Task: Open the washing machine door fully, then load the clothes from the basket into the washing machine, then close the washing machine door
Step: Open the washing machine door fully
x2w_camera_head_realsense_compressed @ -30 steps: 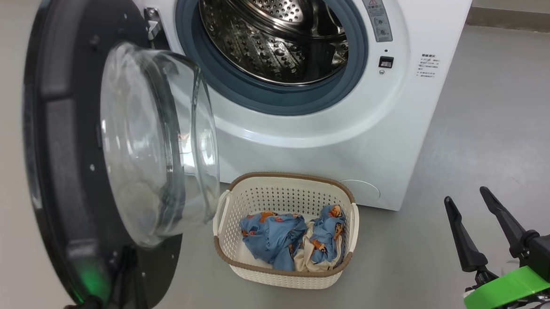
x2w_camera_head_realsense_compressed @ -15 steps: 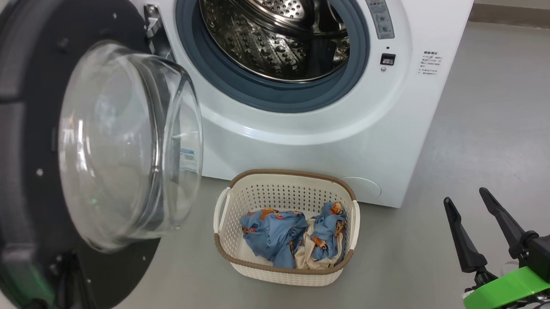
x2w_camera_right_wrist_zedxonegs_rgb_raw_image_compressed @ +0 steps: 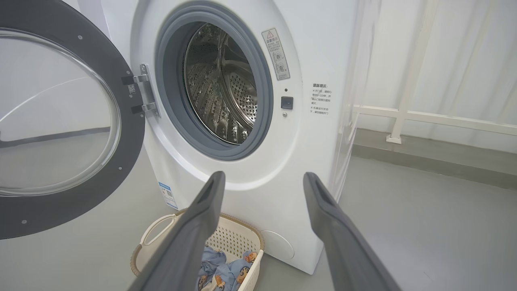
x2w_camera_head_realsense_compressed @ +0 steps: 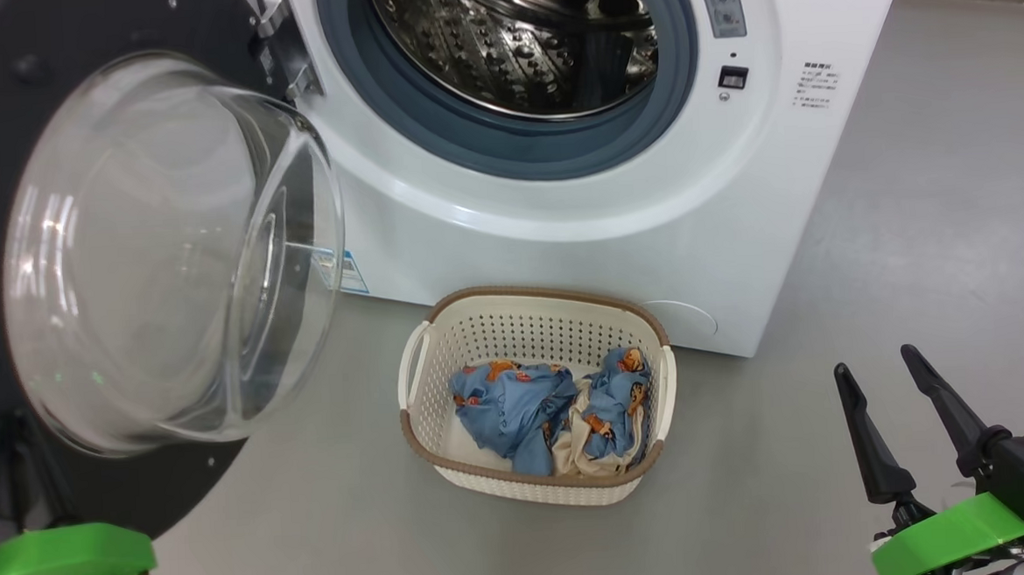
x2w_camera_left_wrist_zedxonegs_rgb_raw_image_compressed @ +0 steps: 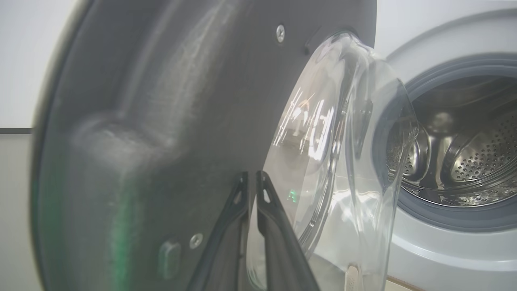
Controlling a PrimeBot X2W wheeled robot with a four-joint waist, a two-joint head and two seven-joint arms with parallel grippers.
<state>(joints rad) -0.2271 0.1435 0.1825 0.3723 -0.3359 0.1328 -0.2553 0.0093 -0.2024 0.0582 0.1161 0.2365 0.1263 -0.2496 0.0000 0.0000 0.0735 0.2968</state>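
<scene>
**Door swing widening**

Over the last second the large round glossy black door (x2w_camera_left_wrist_zedxonegs_rgb_raw_image_compressed: 161,101) swung wider. It is just ahead of the left claw (x2w_camera_left_wrist_zedxonegs_rgb_raw_image_compressed: 252,176), which is closed and empty. The right claw (x2w_camera_head_realsense_compressed: 873,360) gapes, holding nothing. The cream perforated plastic basket (x2w_camera_head_realsense_compressed: 530,297) of blue-and-cream clothes (x2w_camera_head_realsense_compressed: 510,410) sits ahead-left of it. Loading is likely next.

We see bright, even, diffuse light. Shadows are faint and soft: a pale one lies on the floor (x2w_camera_head_realsense_compressed: 914,258) beside the basket (x2w_camera_head_realsense_compressed: 540,488). The drum (x2w_camera_head_realsense_compressed: 535,50) throws sharp speckled highlights. White streaks of glare and small green glints cross the door (x2w_camera_head_realsense_compressed: 160,253) glass. In the left wrist view the door (x2w_camera_left_wrist_zedxonegs_rgb_raw_image_compressed: 161,101), close to the lens, is smeared and blurred, with a green reflection on its dark face. In the right wrist view the curtains (x2w_camera_right_wrist_zedxonegs_rgb_raw_image_compressed: 444,60) glow bright, the right gripper (x2w_camera_right_wrist_zedxonegs_rgb_raw_image_compressed: 263,174) is out of focus, and the machine (x2w_camera_right_wrist_zedxonegs_rgb_raw_image_compressed: 319,48) bows slightly.
</scene>
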